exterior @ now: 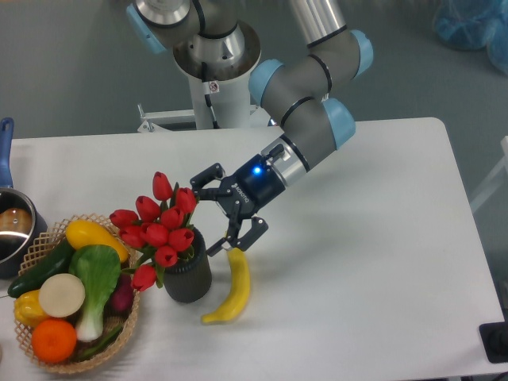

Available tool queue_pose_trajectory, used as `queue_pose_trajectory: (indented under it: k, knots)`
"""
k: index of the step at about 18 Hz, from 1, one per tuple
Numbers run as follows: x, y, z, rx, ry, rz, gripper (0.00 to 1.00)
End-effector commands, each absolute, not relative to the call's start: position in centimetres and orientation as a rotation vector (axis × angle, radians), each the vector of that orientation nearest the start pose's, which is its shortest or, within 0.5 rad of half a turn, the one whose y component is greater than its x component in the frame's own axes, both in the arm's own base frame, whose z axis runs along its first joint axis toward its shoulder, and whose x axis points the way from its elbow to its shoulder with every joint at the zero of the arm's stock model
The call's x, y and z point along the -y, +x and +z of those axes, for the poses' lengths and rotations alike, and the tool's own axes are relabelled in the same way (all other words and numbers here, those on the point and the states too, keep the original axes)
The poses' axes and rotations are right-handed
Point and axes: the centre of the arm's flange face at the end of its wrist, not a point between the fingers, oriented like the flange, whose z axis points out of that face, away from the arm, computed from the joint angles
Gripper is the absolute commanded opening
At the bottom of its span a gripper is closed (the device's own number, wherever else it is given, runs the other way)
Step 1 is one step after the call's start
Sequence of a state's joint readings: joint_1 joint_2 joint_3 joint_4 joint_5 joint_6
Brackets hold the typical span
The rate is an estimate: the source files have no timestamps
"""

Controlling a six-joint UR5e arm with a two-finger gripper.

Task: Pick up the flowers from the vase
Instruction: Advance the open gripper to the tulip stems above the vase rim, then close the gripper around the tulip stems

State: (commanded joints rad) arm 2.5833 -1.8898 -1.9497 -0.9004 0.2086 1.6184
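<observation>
The flowers [161, 228], a bunch of red tulips with green leaves, stand in the short dark vase [189, 276] on the white table, left of centre. The blooms spread wider than the vase and lean left over the basket's edge. My gripper [214, 213] is open, just to the right of the blooms and above the vase's rim. One finger [205, 175] is by the top tulips and the other [248, 233] is lower right. Nothing is held between the fingers. The stems are hidden inside the vase.
A yellow banana [229, 295] lies right beside the vase. A wicker basket [127, 329] of vegetables and fruit sits just left of the vase. A metal pot with a blue handle [8, 230] is at the left edge. The arm's base [214, 95] stands behind.
</observation>
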Motion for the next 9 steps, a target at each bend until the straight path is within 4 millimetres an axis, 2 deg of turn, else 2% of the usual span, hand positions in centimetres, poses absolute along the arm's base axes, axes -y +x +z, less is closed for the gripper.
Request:
queue_pose_trajectory:
  k: [2, 9]
  knots:
    - [-48.4, -32.8, 28.4, -0.506, -1.728, -0.419, 1.0]
    - [-50.2, -33.2, 28.5, -0.521, -1.699, -0.435, 1.0]
